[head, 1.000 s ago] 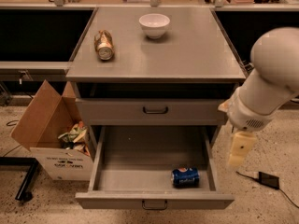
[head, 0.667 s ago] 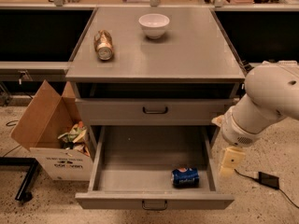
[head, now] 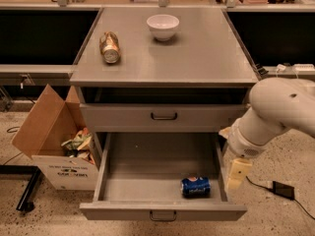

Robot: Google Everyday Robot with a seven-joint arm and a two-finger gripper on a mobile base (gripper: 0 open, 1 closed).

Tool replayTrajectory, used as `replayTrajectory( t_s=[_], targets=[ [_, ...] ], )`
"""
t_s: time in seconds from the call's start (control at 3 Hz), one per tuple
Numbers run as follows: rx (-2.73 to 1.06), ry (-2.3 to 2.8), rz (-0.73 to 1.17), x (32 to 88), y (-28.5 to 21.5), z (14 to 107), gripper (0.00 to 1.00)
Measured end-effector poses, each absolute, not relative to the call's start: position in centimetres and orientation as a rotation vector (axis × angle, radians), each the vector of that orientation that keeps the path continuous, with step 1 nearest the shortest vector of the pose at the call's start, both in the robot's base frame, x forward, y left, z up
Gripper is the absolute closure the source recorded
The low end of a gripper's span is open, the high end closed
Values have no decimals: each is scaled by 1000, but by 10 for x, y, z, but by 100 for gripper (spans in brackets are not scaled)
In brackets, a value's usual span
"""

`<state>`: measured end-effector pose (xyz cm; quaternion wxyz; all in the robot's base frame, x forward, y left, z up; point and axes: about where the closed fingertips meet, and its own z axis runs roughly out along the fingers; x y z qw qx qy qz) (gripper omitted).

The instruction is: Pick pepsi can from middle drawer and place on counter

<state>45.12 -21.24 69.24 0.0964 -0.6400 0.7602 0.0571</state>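
The pepsi can [head: 195,186], blue with a red-and-white logo, lies on its side at the front right of the pulled-out middle drawer [head: 147,186]. The drawer's front panel has a small dark handle [head: 163,215]. The grey counter [head: 197,53] tops the cabinet above. My white arm [head: 275,114] comes in from the right. My gripper [head: 236,178], with its pale yellowish end, hangs just outside the drawer's right wall, a little right of and above the can, not touching it.
On the counter stand a white bowl [head: 163,26] and a gold-brown can [head: 110,46] lying on its side. A closed drawer [head: 164,116] sits above the open one. An open cardboard box [head: 54,141] with trash stands left of the cabinet. A cable and black plug [head: 283,190] lie on the floor at the right.
My arm has swung lower, bringing the gripper closer to the drawer's right side. The can, bowl and drawer have not moved.
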Motion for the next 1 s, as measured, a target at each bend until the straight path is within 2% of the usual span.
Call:
replayTrajectory(
  t_s=[0.67,1.0],
  targets=[
    [-2028,2139,220,481,-210,572,0],
    [-2062,2095,236,494,-204,540,0]
  ],
)
